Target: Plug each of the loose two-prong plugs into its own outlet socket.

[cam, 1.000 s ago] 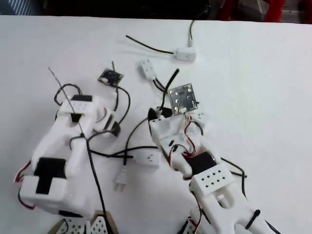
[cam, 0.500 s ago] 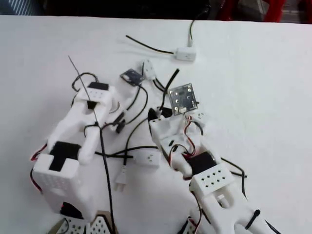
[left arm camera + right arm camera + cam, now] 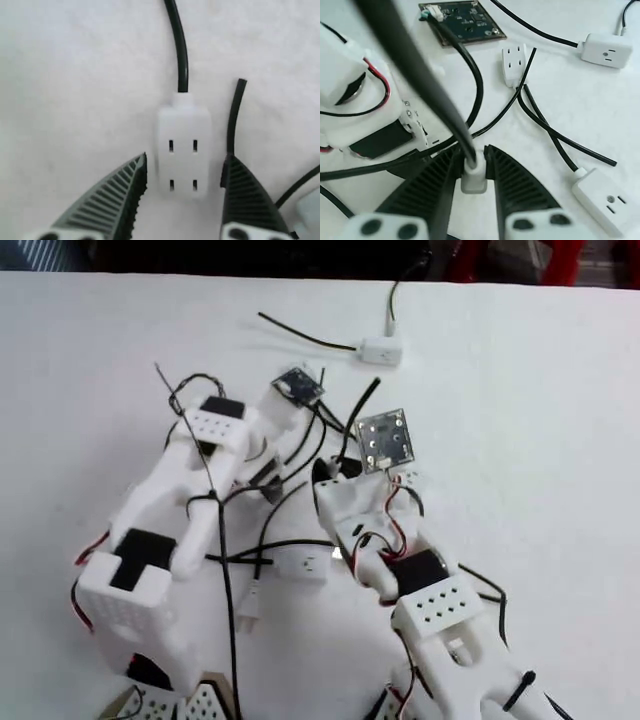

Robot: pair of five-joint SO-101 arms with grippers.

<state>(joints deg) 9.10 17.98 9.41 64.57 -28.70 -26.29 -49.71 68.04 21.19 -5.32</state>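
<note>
Left of centre on the table (image 3: 540, 420), the left gripper (image 3: 184, 162) hangs wide open astride a white outlet socket (image 3: 183, 125), holding nothing. A loose plug (image 3: 247, 612) lies near a second outlet (image 3: 305, 563), not in it. Further right, the right gripper (image 3: 474, 150) is clamped on a white plug (image 3: 472, 179). One plug looks seated, in the far outlet, so not every insertion seems left to do.

From above, a camera board (image 3: 298, 385) covers the two-slot socket (image 3: 183, 150) beneath it. The white plug (image 3: 472, 181) sits between the right gripper's (image 3: 474, 152) jaws, its prongs hidden. Another outlet block (image 3: 605, 200) is cut off by the picture's edge.
</note>
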